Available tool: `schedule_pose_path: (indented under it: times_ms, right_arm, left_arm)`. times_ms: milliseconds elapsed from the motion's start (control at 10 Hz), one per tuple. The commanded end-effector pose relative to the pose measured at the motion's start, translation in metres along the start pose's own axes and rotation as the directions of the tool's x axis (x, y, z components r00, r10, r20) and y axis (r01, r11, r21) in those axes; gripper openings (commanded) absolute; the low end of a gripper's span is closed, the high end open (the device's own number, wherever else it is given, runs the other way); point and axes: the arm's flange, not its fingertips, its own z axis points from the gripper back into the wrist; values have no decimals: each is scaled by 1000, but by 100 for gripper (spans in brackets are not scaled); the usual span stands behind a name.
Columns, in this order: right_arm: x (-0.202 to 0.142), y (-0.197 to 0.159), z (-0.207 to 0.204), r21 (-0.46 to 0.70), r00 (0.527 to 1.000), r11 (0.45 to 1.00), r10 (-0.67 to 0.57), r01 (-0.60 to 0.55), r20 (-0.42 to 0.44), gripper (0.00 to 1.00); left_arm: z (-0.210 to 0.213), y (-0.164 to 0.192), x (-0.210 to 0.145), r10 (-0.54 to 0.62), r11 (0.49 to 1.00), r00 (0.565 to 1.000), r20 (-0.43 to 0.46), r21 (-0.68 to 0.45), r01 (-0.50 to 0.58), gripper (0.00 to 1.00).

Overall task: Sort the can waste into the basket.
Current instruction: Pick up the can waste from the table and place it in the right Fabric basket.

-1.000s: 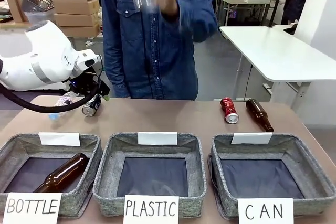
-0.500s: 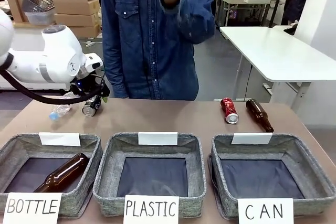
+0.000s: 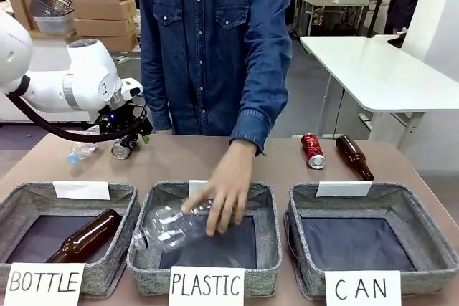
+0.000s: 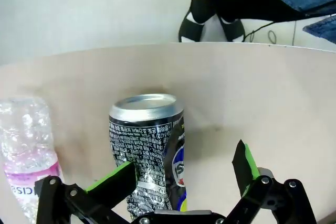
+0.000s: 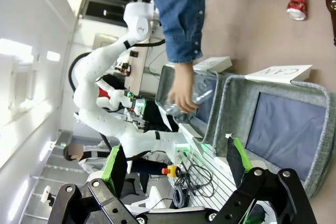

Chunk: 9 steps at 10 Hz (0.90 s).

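Left jaws spread wide astride black Pepsi can [image 4: 147,140] on worktop's [image 3: 215,159] far left, beside crumpled water bottle [image 4: 26,150]. One green pad at can's side, other apart. Grasp step, by look. Next: close, lift, carry across to CAN basket [image 3: 423,238], front right. Red can [image 3: 312,150] lies behind that basket, near brown bottle [image 3: 354,157]. Right jaws wide, empty. Person's hand [image 3: 229,188] holds clear bottle [image 3: 168,223] in PLASTIC basket [image 3: 267,220]. Brown worktop; white table [image 3: 373,69], cardboard boxes [image 3: 104,8] beyond.
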Motion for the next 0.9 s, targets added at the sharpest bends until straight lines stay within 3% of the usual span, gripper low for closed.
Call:
schedule_pose_path:
  times_ms: [0,400,800]
  right_arm:
    - [2,1,1,23,999,999,30,-30,13,100]
    - [2,1,1,23,999,999,30,-30,13,100]
    - [2,1,1,23,999,999,30,-30,13,100]
  left_arm:
    - [0,1,0,59,998,998,-15,31,-58,100]
    - [35,1,-12,49,996,996,71,67,-54,100]
    - [6,0,-10,58,988,998,23,140,-61,100]
